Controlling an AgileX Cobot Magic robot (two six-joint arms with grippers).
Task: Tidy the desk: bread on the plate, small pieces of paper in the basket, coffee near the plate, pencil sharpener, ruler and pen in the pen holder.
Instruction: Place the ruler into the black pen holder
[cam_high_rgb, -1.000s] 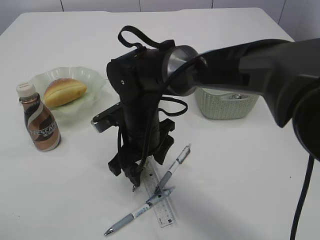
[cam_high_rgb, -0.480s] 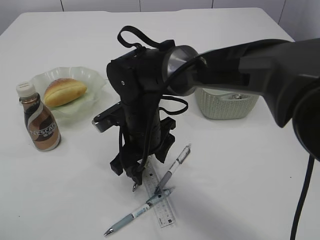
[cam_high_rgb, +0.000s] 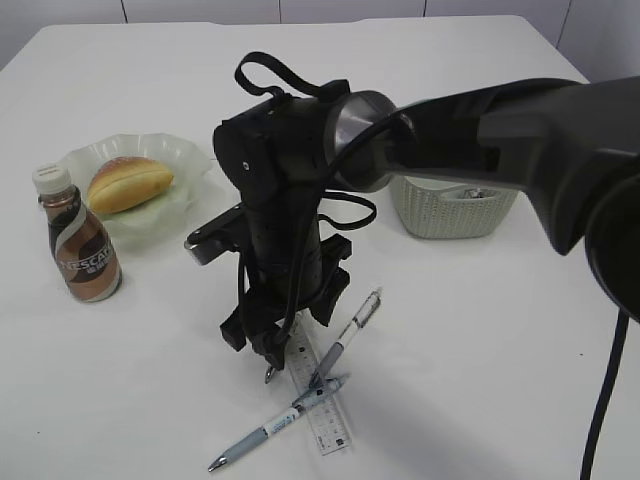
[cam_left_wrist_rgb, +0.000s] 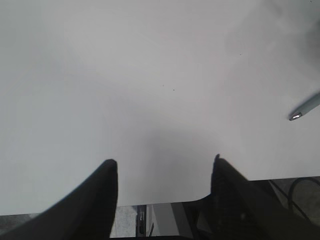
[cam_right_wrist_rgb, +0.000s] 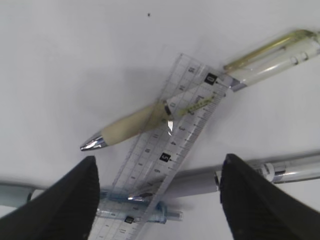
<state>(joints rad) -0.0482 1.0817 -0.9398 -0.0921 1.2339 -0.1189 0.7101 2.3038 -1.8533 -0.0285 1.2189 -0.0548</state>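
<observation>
My right gripper (cam_high_rgb: 280, 325) (cam_right_wrist_rgb: 159, 170) points down, open, just above the clear ruler (cam_high_rgb: 326, 420) (cam_right_wrist_rgb: 165, 157), with its jaws on either side of it and nothing held. A beige-gripped pen (cam_right_wrist_rgb: 130, 125) lies across the ruler. A grey pen (cam_high_rgb: 348, 335) (cam_right_wrist_rgb: 280, 170) and a blue-grey pen (cam_high_rgb: 265, 433) (cam_right_wrist_rgb: 165, 215) cross at it. The bread (cam_high_rgb: 128, 183) lies on the plate (cam_high_rgb: 190, 155), and the coffee (cam_high_rgb: 80, 250) stands in front of the plate. My left gripper (cam_left_wrist_rgb: 164, 162) is open over bare desk (cam_left_wrist_rgb: 150, 75); a pen tip (cam_left_wrist_rgb: 300, 113) shows to its right. The pen holder and the pencil sharpener are out of view.
The basket (cam_high_rgb: 450, 215) stands at the right, partly behind my right arm (cam_high_rgb: 480, 130), with something pale inside that I cannot make out. The left wrist view shows the desk's front edge close under the left gripper.
The right gripper shifted very slightly over the ruler a second ago and has stayed still since. Nothing on the desk has moved.
</observation>
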